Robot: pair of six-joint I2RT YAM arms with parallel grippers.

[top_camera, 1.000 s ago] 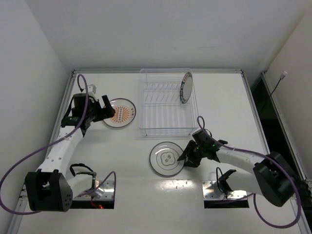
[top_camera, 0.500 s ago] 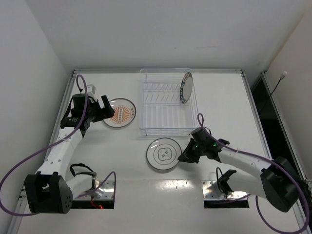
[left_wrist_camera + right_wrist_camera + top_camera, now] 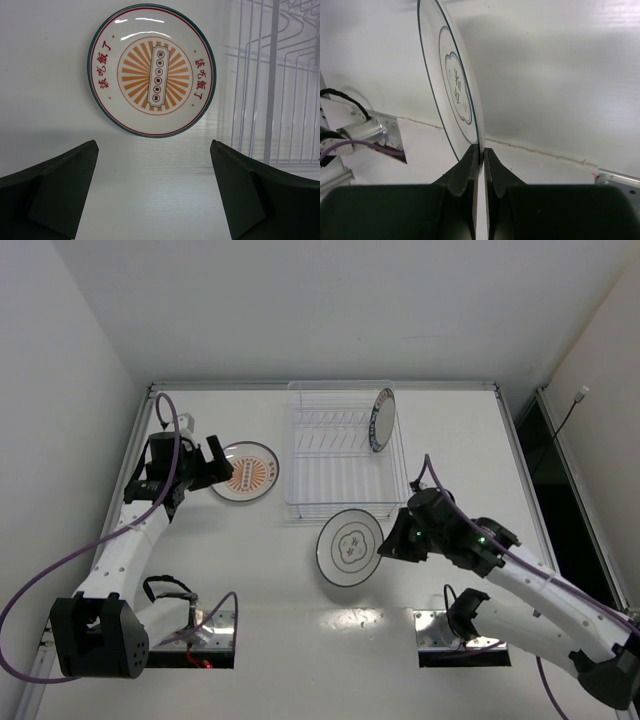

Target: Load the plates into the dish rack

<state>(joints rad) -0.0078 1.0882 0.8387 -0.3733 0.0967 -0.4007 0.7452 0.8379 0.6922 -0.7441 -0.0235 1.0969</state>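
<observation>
A white worktop (image 3: 450,440) is carrying everything, seen from overhead with two robot arms reaching in from 6 o'clock.

The dish rack (image 3: 292,450), a white wire basket with slot dividers, is sitting toward 12 o'clock from the worktop's middle. The teal-rimmed plate (image 3: 381,420) is standing on edge inside it, at the rack's 2 o'clock corner, so this one looks loaded already.

The orange sunburst plate (image 3: 246,472) is lying flat on the worktop just beside the rack, at its 9 o'clock side. The grey-ringed plate (image 3: 349,547) is hanging tilted in the air just off the rack's 6 o'clock wall, apart from it, its face turned partly up.

The right gripper (image 3: 392,545) is holding that plate at its 3 o'clock rim. In the wrist view the jaws are clenched thinly on the rim, with the plate rising edge-on from them (image 3: 455,85). The upright hold probably suits sliding it between the dividers.

The left gripper (image 3: 218,468) is hovering at 9 o'clock of the orange plate, its jaws released and spread wide. The wrist view is showing the plate centred ahead between them (image 3: 152,70), seemingly lined up for a grasp.
</observation>
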